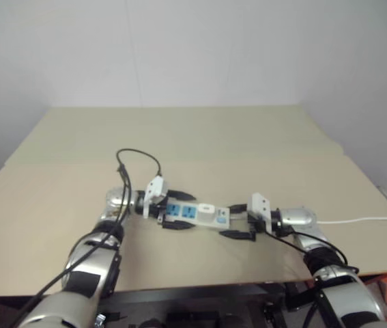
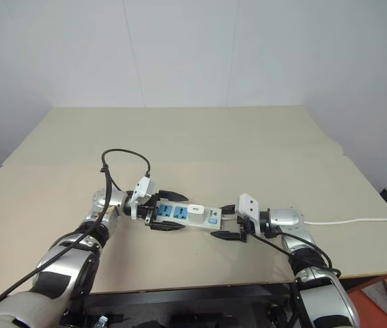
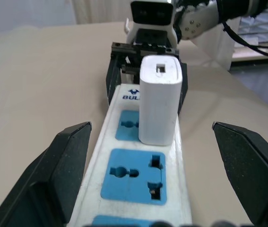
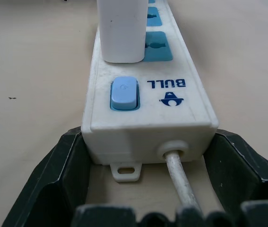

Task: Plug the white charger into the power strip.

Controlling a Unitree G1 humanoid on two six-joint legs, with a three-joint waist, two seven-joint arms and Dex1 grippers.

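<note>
A: What sits nearest the robot?

B: The two end effectors, low over the flat beige table (image 1: 200,137), one at each end of the long flat white plastic power strip (image 1: 194,214). The left end effector (image 1: 177,210) is at the strip's socket end with its black fingers (image 3: 65,156) spread wide. They stand on either side of the strip and clear of it, with table showing in the gaps.

A: And the right one?

B: The right end effector (image 1: 239,220) is at the switch end. In its wrist view its black fingers flank the strip's end wall, right against the corners. I would call it pinching the strip's end, though whether the fingers truly press on it is hard to see.

A: Where is the charger?

B: The small plain white rounded block charger (image 3: 159,100) stands upright in the socket next to the pale blue rocker switch (image 4: 124,92), its base flush on the strip's face. Nothing grips it. Two blue socket faces between it and the left end effector are bare.

A: Anything else on the strip?

B: Blue lettering reading BULL beside the switch, and a thin white cord (image 4: 181,178) leaving the end wall between the right fingers. In the head view it runs on across the table towards the right edge.

A: And farther off?

B: A black cable (image 1: 135,158) loops above the left wrist. Beyond it is bare table, then a plain pale wall (image 1: 193,48).
</note>
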